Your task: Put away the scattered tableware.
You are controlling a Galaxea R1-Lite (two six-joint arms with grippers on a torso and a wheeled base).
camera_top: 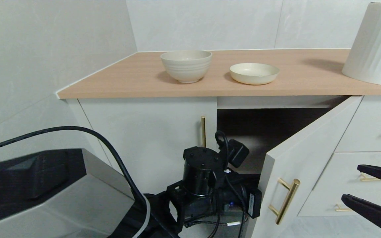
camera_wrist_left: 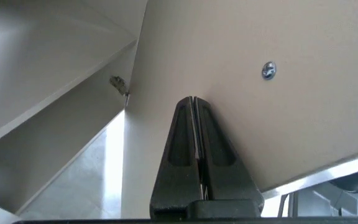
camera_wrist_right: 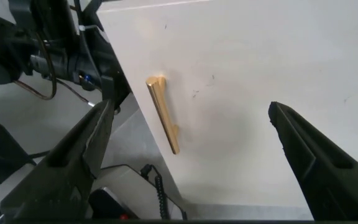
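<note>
The right gripper (camera_top: 351,182), jaws spread, faces the handle (camera_top: 284,200) of the open door (camera_top: 309,148), low down. The left gripper (camera_wrist_left: 192,102), jaws pressed together, lies behind that door. The bowl (camera_top: 186,66) and dish (camera_top: 254,73) sit side by side above both, near the counter's (camera_top: 303,76) front edge.

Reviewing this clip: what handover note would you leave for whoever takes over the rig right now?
Left gripper: shut, empty, tips close to a pale panel.
Right gripper: open, empty, facing the gold handle of the cabinet door.
Things: bowl and shallow dish sit side by side, not touching, on the countertop.
Done: that door stands open.
Left: both pieces are yet to be put away, probably in the cabinet; nothing is grasped.
</note>
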